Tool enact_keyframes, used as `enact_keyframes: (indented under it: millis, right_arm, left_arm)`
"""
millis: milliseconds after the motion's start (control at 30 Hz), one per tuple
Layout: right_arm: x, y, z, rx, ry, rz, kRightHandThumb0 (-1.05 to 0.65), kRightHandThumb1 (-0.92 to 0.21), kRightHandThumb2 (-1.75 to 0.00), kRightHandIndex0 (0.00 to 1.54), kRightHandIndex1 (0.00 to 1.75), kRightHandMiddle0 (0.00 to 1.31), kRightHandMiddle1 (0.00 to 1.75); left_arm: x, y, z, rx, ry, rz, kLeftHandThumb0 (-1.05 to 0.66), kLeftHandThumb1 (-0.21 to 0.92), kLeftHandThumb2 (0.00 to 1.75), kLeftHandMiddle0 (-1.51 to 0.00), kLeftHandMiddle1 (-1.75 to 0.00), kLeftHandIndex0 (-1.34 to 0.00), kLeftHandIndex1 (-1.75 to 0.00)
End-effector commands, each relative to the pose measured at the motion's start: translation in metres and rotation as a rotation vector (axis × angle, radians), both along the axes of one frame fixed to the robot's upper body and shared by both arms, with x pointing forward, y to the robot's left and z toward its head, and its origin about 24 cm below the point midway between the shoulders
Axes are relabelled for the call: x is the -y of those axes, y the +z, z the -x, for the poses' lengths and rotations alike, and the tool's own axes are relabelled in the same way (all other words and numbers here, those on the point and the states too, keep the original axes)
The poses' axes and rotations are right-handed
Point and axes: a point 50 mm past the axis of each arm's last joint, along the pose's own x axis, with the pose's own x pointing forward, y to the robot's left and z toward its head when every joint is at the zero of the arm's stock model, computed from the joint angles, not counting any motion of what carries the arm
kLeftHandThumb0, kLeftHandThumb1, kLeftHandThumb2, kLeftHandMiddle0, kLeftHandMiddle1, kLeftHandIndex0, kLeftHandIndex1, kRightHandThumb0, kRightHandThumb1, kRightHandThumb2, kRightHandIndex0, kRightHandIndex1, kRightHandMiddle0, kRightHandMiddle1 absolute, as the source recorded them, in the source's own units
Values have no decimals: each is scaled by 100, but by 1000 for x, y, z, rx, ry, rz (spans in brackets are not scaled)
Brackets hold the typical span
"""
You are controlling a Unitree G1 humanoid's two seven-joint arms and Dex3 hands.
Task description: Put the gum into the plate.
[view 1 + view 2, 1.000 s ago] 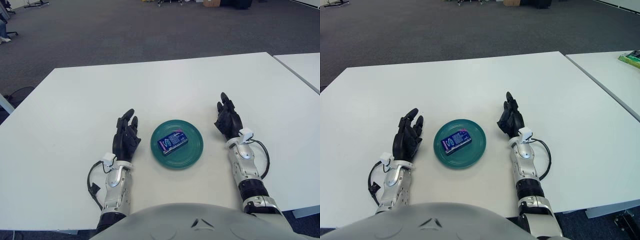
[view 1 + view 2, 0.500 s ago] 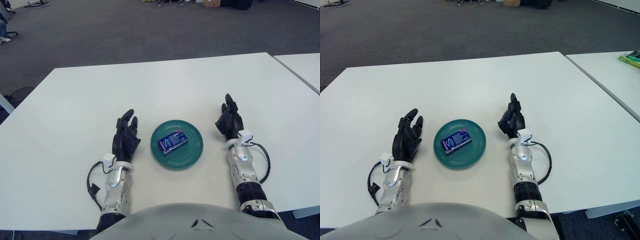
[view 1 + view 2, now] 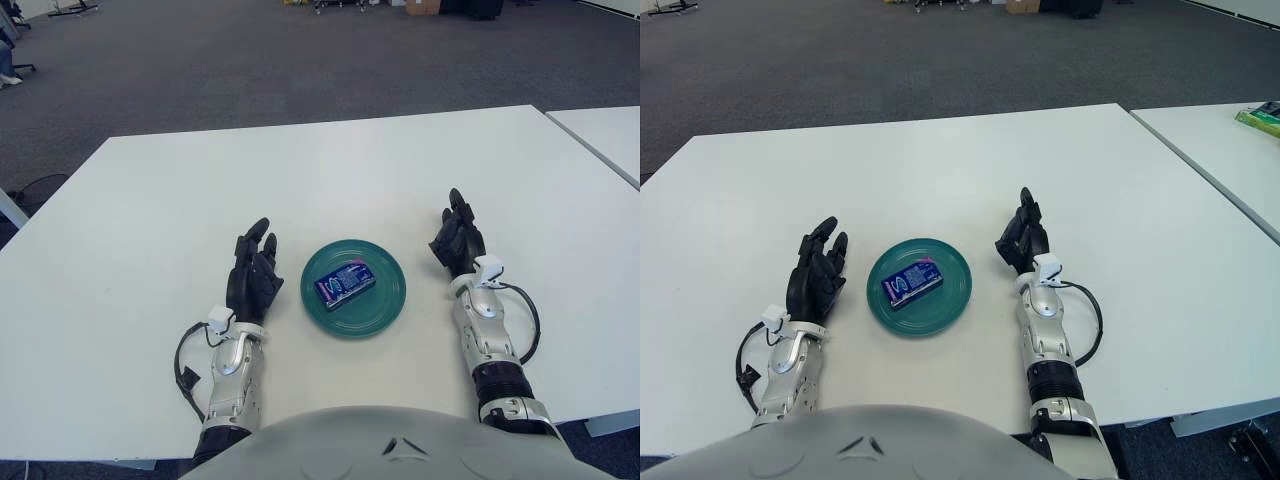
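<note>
A blue pack of gum lies flat in the middle of a round green plate on the white table. My left hand rests on the table just left of the plate, fingers relaxed and holding nothing. My right hand rests on the table just right of the plate, fingers relaxed and empty. Neither hand touches the plate or the gum.
The white table stretches far ahead and to both sides. A second white table stands at the right, with a green object on it. Grey carpet lies beyond.
My right hand has shifted slightly to the right, away from the plate. The left hand, the plate and the gum have not moved.
</note>
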Motion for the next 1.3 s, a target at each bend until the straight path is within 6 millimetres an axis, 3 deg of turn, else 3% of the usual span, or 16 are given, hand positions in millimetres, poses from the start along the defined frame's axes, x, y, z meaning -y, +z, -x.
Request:
enact_keyframes:
  millis: [0, 467, 833, 1267]
  right_arm:
    - [-7, -42, 24, -274, 10, -40, -94, -92, -103, 0, 0, 0, 0]
    - [-18, -46, 28, -280, 74, -22, -89, -92, -104, 0, 0, 2, 2]
    - [-18, -45, 31, -305, 112, -45, -90, -92, -105, 0, 0, 0, 1]
    - [-20, -46, 34, -310, 140, -38, -89, -92, -106, 0, 0, 1, 2]
  left_arm:
    - [9, -38, 31, -222, 44, 21, -90, 92, 98, -22, 0, 0, -49]
    - [12, -50, 26, -279, -84, -62, -96, 92, 109, -2, 0, 0, -26]
    - [17, -54, 24, -307, -123, -89, -105, 92, 119, 0, 0, 0, -9]
    - [19, -57, 25, -328, -120, -90, -105, 92, 121, 0, 0, 0, -8]
